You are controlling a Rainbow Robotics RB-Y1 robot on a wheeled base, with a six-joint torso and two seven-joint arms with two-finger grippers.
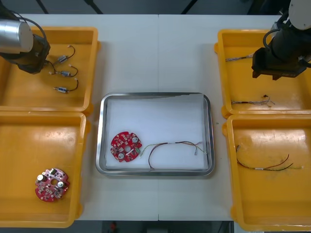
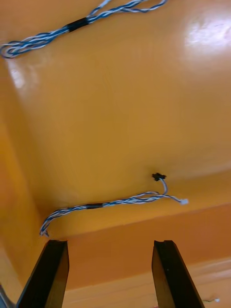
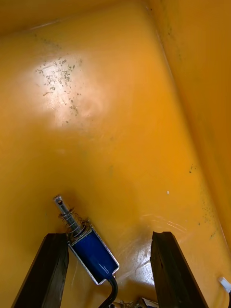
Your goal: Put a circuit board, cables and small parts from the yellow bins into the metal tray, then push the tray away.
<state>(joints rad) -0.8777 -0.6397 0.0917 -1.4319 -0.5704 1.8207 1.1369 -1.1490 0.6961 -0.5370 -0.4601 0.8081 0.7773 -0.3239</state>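
Note:
The metal tray (image 1: 103, 136), white inside, sits mid-table and holds a round red circuit board (image 1: 126, 146) and a red and yellow cable (image 1: 177, 147). My left gripper (image 3: 109, 236) hangs open over the far left yellow bin (image 1: 14, 92). A small metal part (image 3: 91, 248) with a blue body lies on the bin floor between its fingers. My right gripper (image 2: 109, 243) is open above the far right yellow bin (image 1: 282, 39). A twisted blue and white cable (image 2: 110, 202) lies just beyond its fingertips, and another (image 2: 72, 26) lies farther off.
More small metal parts (image 1: 65, 74) with black leads lie in the far left bin. The near left bin (image 1: 19, 145) holds a second red circuit board (image 1: 51, 184). A red and yellow cable (image 1: 267, 166) rests in the near right bin (image 1: 272, 204).

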